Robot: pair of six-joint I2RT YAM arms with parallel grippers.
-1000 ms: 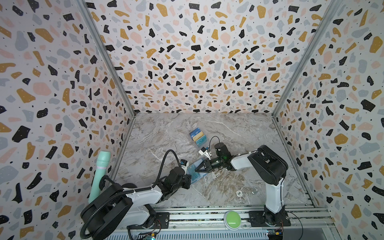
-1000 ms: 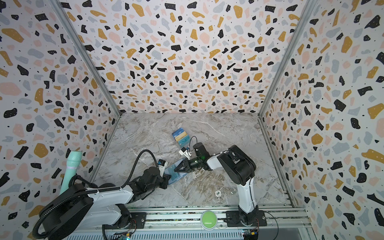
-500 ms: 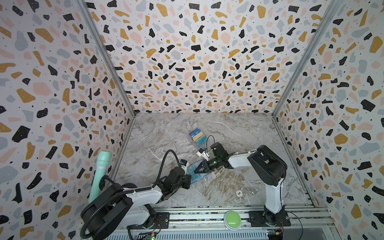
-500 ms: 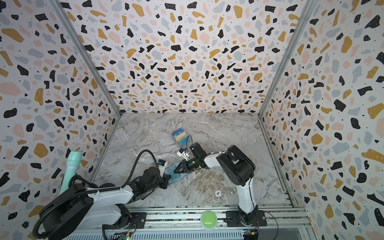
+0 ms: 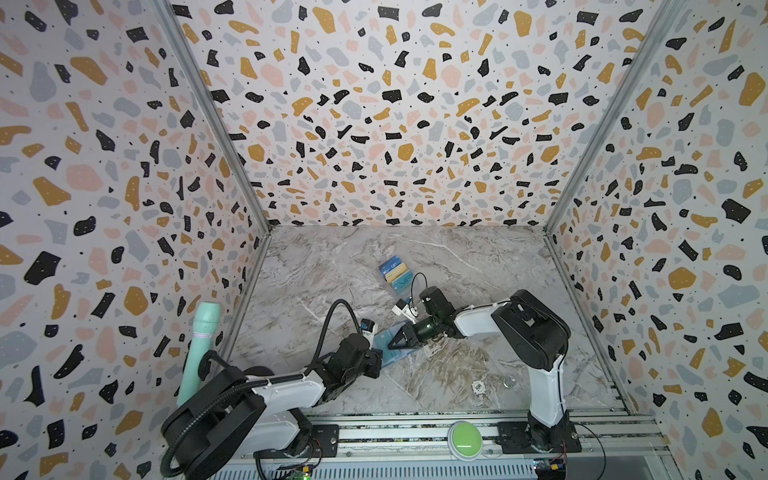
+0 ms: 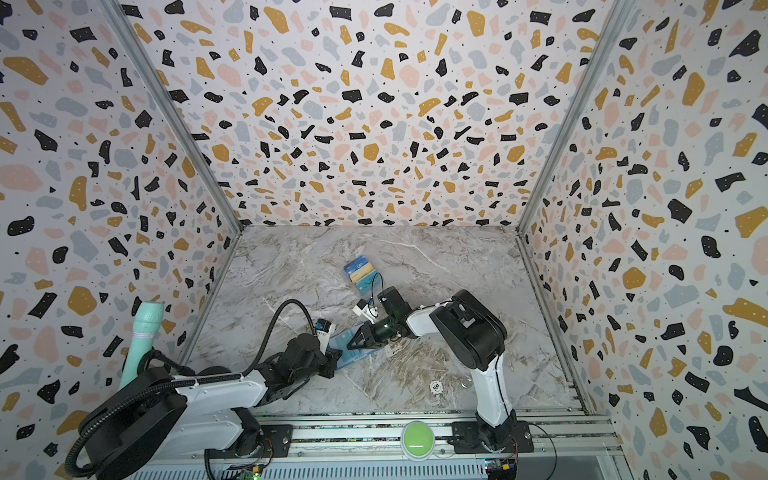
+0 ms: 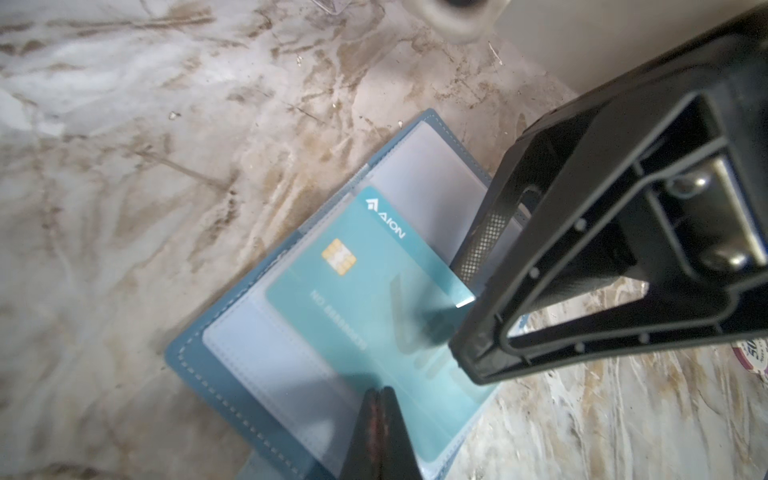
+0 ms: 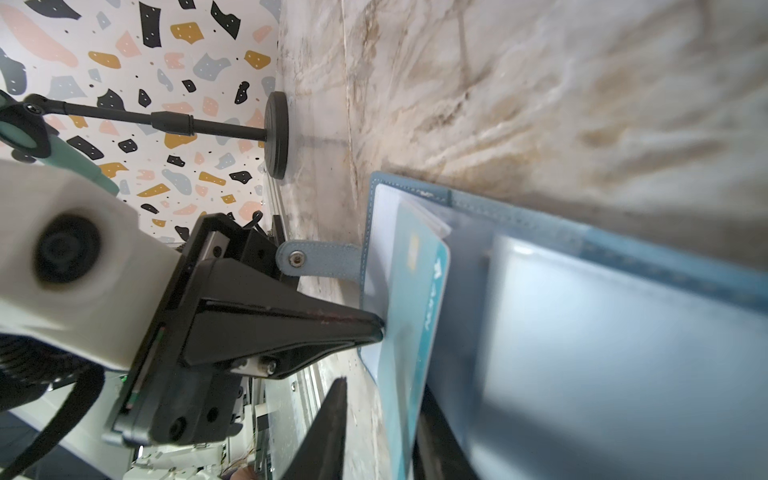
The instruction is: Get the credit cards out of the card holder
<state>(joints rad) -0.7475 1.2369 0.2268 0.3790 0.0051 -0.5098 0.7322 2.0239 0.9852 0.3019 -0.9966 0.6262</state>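
Marbled grey-brown tabletop [image 5: 332,266], boxed on 3 sides by terrazzo-print walls [image 5: 395,104]. Nearest: alu rail [image 5: 374,436] w/ green button [image 5: 464,439] btwn the arm bases. Mint mic [image 5: 201,332] stands on a black stand by the left wall. Small round chip [image 5: 478,387] lies on bare marble near the R arm. Mid-table, card holder [image 7: 266,374] lies open and flat, clear sleeves up, strap tab [image 8: 316,257] out to one side. L gripper [image 8: 374,326] is closed, tip against the holder's edge. Teal card [image 7: 361,286] sticks part way out of a sleeve, tilted up. R gripper [image 5: 394,341] has jaws part-open astride its free end, gap visible on one side. Farther back, 3 loose cards [image 5: 395,270] lie fanned flat, apart from the holder.
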